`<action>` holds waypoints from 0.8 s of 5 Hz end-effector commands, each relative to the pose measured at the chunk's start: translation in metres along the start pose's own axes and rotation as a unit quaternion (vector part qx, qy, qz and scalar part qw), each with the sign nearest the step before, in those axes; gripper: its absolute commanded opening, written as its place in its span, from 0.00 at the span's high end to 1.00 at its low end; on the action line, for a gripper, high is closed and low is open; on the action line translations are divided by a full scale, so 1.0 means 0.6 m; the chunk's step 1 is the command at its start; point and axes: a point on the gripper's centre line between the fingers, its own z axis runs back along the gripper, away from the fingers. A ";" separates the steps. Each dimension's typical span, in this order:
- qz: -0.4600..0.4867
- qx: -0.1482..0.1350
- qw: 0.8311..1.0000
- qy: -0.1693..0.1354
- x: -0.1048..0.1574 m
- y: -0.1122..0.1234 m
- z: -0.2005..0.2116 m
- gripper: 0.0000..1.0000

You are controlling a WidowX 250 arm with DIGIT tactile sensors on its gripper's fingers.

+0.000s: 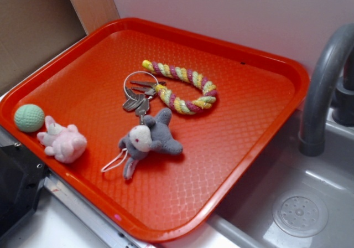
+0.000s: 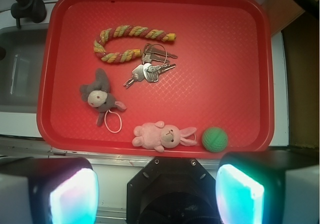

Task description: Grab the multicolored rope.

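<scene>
Multicolored rope point(image 2: 131, 44) lies untouched on the red tray point(image 2: 225, 59), far ahead of the wide-open tool point(image 2: 156, 191), so grabbing remains.

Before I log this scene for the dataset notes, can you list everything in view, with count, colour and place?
multicolored rope: one, yellow, maroon and pale green, curved like a horseshoe, far middle of the tray, touching the keys
key ring with keys: one bunch, silver metal, middle of the tray beside the rope
grey plush toy: one, grey with a pale face and a white loop, just in front of the keys
pink plush bunny: one, pink, near the tray's edge
ball: one, green, beside the bunny
tray: one, red-orange, holds all of these
faucet: one, grey, over the sink
sink: one, grey, beside the tray
pincer: one, fingers lit, apart, high above the tray
</scene>
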 end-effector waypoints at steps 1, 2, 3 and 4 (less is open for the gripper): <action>0.000 0.000 1.000 0.000 0.000 0.000 0.000 0.00; 0.065 -0.004 0.998 -0.009 0.032 -0.007 -0.023 0.00; 0.137 0.000 0.990 -0.025 0.065 -0.005 -0.046 0.00; 0.167 0.008 0.985 -0.049 0.097 -0.010 -0.072 0.00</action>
